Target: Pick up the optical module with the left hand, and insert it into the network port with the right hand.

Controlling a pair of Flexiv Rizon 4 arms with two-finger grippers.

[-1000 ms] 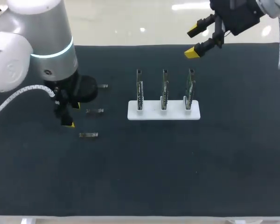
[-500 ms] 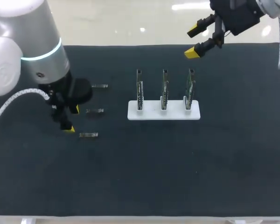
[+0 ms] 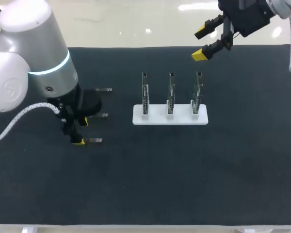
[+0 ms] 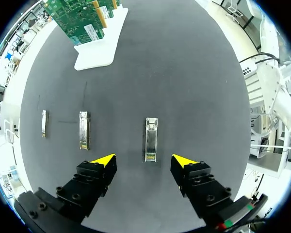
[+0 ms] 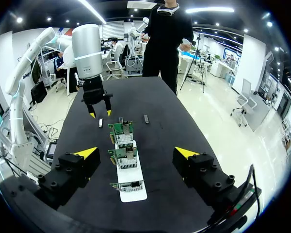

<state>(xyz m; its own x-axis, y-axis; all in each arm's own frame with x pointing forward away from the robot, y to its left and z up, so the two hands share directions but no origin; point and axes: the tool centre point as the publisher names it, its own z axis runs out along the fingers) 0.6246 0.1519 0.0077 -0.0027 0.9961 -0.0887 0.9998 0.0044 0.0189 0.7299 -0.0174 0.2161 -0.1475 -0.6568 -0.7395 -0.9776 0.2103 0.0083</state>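
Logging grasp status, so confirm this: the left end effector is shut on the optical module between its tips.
Wrong: the left end effector is open, not shut. The left wrist view shows the optical module lying untouched between its tips.

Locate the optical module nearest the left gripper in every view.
Head view: the optical module, front-most of three, beside the left gripper.
Left wrist view: the module lies just ahead, centred between the open fingers.
Right wrist view: the module lies under the left gripper, beyond the white stand.
Shared landmark: the left gripper.
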